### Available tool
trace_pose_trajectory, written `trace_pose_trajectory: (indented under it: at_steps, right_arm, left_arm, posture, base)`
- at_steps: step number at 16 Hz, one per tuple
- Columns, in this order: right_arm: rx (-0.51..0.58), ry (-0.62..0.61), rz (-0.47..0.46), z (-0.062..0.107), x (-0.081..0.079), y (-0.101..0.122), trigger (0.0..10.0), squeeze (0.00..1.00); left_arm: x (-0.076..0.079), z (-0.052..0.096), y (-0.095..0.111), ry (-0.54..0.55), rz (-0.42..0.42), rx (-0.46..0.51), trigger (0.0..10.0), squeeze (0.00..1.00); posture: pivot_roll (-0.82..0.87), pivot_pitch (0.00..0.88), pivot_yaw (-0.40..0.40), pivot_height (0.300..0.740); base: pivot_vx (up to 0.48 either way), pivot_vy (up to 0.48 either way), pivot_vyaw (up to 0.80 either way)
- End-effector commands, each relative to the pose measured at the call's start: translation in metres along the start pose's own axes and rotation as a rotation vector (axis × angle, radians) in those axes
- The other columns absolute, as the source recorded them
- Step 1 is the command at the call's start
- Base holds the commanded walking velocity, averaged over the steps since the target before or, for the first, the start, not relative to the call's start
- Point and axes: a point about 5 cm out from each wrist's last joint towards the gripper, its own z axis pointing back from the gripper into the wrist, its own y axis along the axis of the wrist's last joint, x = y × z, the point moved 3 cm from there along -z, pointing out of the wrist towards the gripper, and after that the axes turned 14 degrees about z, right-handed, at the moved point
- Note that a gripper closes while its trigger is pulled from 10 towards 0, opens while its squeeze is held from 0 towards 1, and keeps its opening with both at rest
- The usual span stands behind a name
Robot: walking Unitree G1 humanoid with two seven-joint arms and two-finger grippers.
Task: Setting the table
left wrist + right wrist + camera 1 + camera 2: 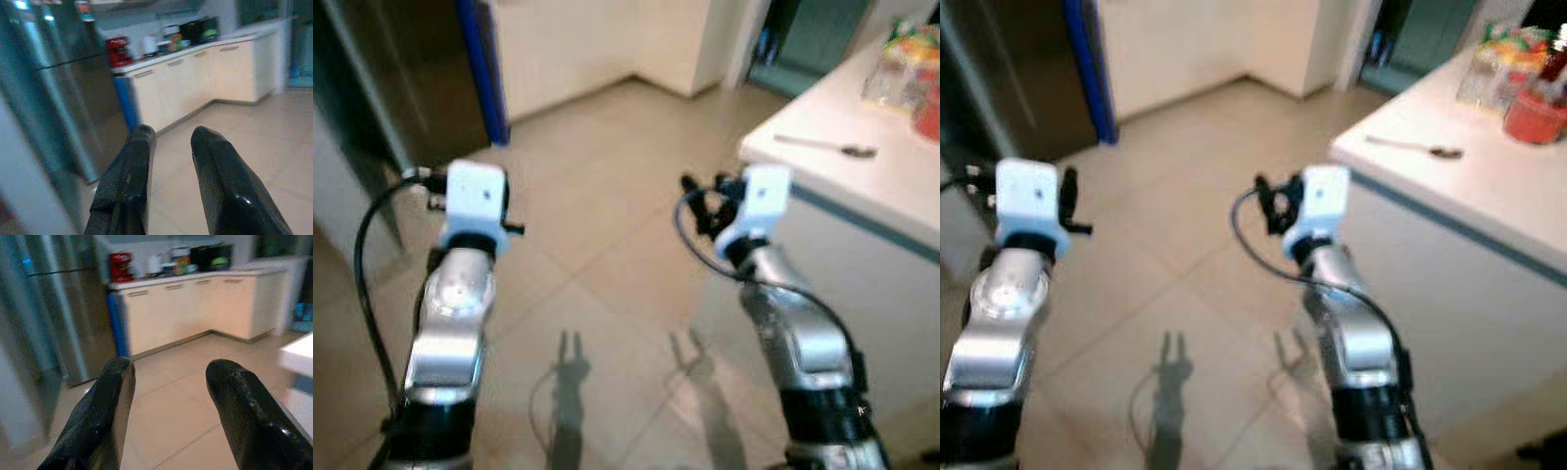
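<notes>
Two silver arms reach forward over the tiled floor [607, 245], side by side and well apart, each bent up at the wrist with a white block at its end, and each throws a forked shadow on the tiles below. The left hand [168, 142] is empty, its two black fingers [132, 166] parted by a narrow gap and pointing out across the floor toward the refrigerator [58, 88]. The right hand [168, 377] is also empty, its two fingers [105, 401] spread wider, aimed the same way, with a white corner of the desk [298, 357] just at its side. To the robot's right stands that white desk [1489, 196], and on it lies one spoon [1420, 148], flat, near the edge, apart from both hands. Farther back on the desk top sits one red bowl [1535, 116] beside a cluster of containers too blurred to count. Beyond the floor runs a row of cream cabinets [195, 308] with a blue upright strip [116, 323] at its end next to the refrigerator, and on the worktop one red appliance [120, 267] among several blurred items.
</notes>
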Motion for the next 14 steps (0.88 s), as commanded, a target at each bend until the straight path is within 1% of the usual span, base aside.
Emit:
trace_pose_trajectory:
  at_steps: [1,3,7,14]
  right_arm:
    - [0.044,-0.03,-0.014,-0.003,0.007,0.014,10.0,0.0]
    - [0.057,-0.053,-0.025,-0.004,0.012,0.018,10.0,0.0]
    - [0.057,-0.078,-0.02,-0.004,0.019,0.02,10.0,0.0]
    - [0.044,-0.114,-0.019,-0.003,0.025,0.018,10.0,0.0]
  left_arm:
    - [0.0,-0.001,0.004,-0.014,-0.012,0.015,10.0,0.0]
    - [0.0,-0.001,0.004,-0.018,-0.011,0.015,10.0,0.0]
    - [-0.003,-0.001,0.004,-0.015,-0.016,0.014,10.0,0.0]
    - [-0.004,-0.002,0.004,-0.023,-0.017,0.014,10.0,0.0]
  posture:
    - [0.03,0.0,-0.038,0.74]
    - [0.03,0.0,-0.039,0.74]
    - [0.03,0.0,-0.042,0.74]
    - [0.03,0.0,-0.04,0.74]
  base:
    - [0.39,0.0,0.0]
    - [0.39,0.0,-0.8]
    - [0.39,0.0,-0.8]
    - [0.387,0.0,-0.8]
